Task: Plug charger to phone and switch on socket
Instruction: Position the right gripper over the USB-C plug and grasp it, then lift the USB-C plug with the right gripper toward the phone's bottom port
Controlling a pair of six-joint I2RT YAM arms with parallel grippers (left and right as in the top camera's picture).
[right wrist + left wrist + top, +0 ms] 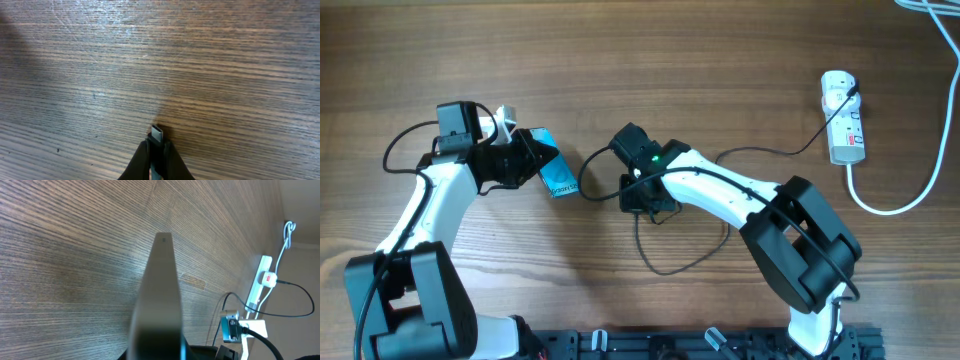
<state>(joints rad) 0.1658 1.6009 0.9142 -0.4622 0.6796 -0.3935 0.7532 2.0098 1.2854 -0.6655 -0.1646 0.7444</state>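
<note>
Left gripper (530, 160) pinches the turquoise phone (557, 178) at left-centre of the overhead frame; the phone shows edge-on in the left wrist view. Right gripper (156, 150) is pressed tight on the charger connector (157, 132), mid-frame overhead, just right of the phone and not touching it. Socket (842, 120) lies upper right, well apart from both.

A wooden table (720, 60) with fine straight grain fills all three views. Along its near edge, seen from overhead, runs a black rail (660, 348) carrying small silver clips (717, 337). The left wrist view shows a pale rectangular patch (193, 281) on the wood.
</note>
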